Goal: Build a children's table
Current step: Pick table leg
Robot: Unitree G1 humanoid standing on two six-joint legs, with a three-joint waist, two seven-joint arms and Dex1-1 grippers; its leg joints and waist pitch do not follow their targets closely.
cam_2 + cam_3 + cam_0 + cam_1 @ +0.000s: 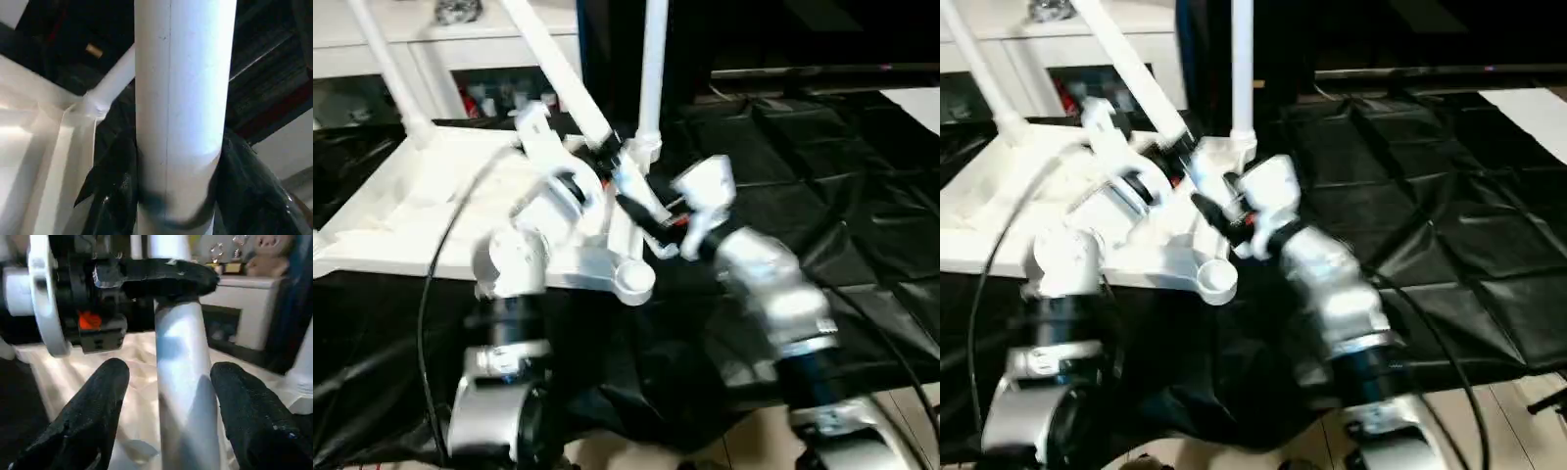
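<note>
White leg point(183, 107) clamped in left claw point(603, 160); right claw point(166, 406) wide around it; no writing legible.

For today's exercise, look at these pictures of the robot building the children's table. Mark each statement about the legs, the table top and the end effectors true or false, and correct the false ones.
1. The table top lies underside up on black sheeting. True.
2. The left end effector is shut on a tilted white leg. True.
3. The right end effector is clamped tight on that leg. False: its fingers stand apart on either side of the tube.
4. No leg is fitted yet. False: upright legs already stand in corner sockets.
5. The near corner socket is empty. True.
</note>
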